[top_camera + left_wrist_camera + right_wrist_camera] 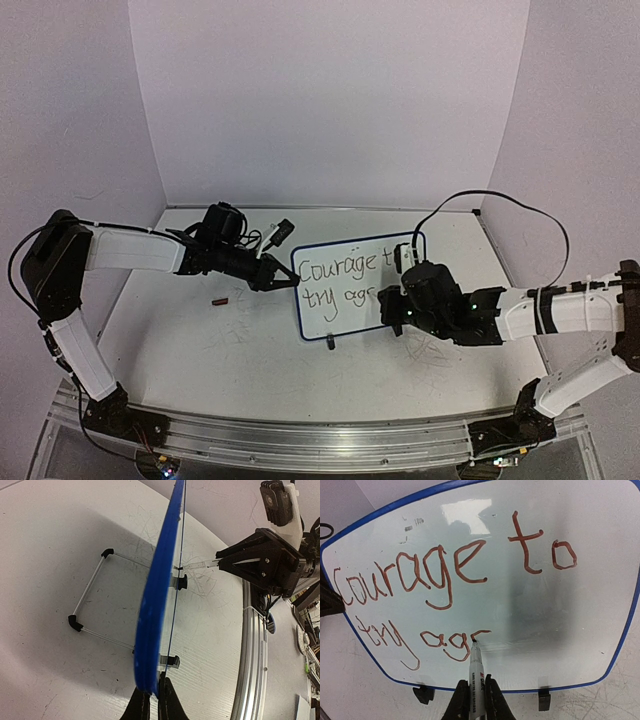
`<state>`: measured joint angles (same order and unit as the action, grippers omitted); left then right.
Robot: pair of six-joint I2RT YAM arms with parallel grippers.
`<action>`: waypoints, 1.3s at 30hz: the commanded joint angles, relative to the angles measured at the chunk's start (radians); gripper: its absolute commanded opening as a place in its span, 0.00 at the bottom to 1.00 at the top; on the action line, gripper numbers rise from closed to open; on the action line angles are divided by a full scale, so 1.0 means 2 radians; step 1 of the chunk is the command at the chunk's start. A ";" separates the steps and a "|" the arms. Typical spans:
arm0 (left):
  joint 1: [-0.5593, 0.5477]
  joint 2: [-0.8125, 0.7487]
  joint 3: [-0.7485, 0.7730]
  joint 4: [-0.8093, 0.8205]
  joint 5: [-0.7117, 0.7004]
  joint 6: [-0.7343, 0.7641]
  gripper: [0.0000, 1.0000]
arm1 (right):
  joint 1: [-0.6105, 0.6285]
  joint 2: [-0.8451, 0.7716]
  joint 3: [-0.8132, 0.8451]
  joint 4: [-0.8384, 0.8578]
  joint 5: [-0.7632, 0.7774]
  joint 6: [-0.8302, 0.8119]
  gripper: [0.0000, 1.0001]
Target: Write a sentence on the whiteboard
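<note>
While your left gripper (154,700) pinches the whiteboard (157,590) by its edge between its jaws, your right gripper (476,692) clamps the marker (475,662), tip touching the board just ahead of its jaws. The sentence (445,575) stops partway through "again"; next you likely need short, light strokes rightward.

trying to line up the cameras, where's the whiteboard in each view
Top external: the whiteboard stands at the picture's centre, writing toward the camera.
Left wrist: the whiteboard is edge-on, a blue band from top centre to bottom.
Right wrist: the whiteboard is face-on, filling most of the picture.
Shared landmark: its black feet.
</note>
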<state>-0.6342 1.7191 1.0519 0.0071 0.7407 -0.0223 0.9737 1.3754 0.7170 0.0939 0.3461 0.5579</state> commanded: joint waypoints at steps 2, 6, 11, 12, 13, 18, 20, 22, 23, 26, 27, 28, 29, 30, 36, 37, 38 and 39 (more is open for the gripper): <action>-0.004 -0.002 -0.005 -0.035 -0.011 0.029 0.00 | -0.003 -0.001 -0.007 -0.019 0.012 0.004 0.00; -0.005 -0.002 -0.005 -0.035 -0.012 0.029 0.00 | -0.004 -0.006 -0.006 -0.020 0.023 0.005 0.00; -0.005 -0.002 -0.005 -0.035 -0.011 0.029 0.00 | -0.007 -0.010 0.006 -0.020 0.031 -0.006 0.00; -0.005 -0.003 -0.006 -0.035 -0.011 0.029 0.00 | -0.007 -0.010 0.007 -0.020 0.033 -0.008 0.00; -0.005 -0.004 -0.006 -0.035 -0.012 0.029 0.00 | -0.008 -0.012 0.006 -0.020 0.034 -0.009 0.00; -0.005 -0.003 -0.005 -0.035 -0.011 0.030 0.00 | -0.011 -0.023 0.009 -0.020 0.043 -0.012 0.00; -0.005 -0.003 -0.004 -0.035 -0.010 0.030 0.00 | -0.011 -0.026 0.014 -0.020 0.047 -0.017 0.00; -0.005 -0.003 -0.004 -0.035 -0.010 0.029 0.00 | -0.012 -0.026 0.019 -0.020 0.047 -0.020 0.00; -0.005 -0.003 -0.004 -0.035 -0.010 0.029 0.00 | -0.012 -0.025 0.022 -0.019 0.045 -0.022 0.00; -0.005 -0.003 -0.004 -0.035 -0.010 0.029 0.00 | -0.012 -0.021 0.023 -0.011 0.036 -0.027 0.00; -0.005 -0.003 -0.005 -0.035 -0.010 0.030 0.00 | -0.012 -0.019 0.023 -0.009 0.033 -0.027 0.00; -0.005 -0.003 -0.004 -0.035 -0.011 0.030 0.00 | -0.012 -0.017 0.024 -0.008 0.030 -0.028 0.00; -0.005 -0.003 -0.005 -0.035 -0.011 0.030 0.00 | -0.012 -0.016 0.024 -0.006 0.027 -0.029 0.00; -0.005 -0.003 -0.004 -0.035 -0.011 0.030 0.00 | -0.012 -0.015 0.023 -0.004 0.024 -0.030 0.00; -0.005 -0.003 -0.004 -0.035 -0.011 0.030 0.00 | -0.012 -0.021 0.018 -0.001 0.027 -0.028 0.00; -0.005 -0.002 -0.004 -0.035 -0.010 0.030 0.00 | -0.012 -0.022 0.018 -0.001 0.028 -0.028 0.00; -0.005 -0.002 -0.004 -0.035 -0.010 0.030 0.00 | -0.012 -0.023 0.018 -0.001 0.028 -0.028 0.00; -0.005 -0.002 -0.004 -0.035 -0.010 0.030 0.00 | -0.012 -0.023 0.018 -0.001 0.028 -0.028 0.00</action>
<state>-0.6342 1.7191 1.0519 0.0071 0.7410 -0.0216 0.9558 1.3479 0.7258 0.0525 0.3859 0.5091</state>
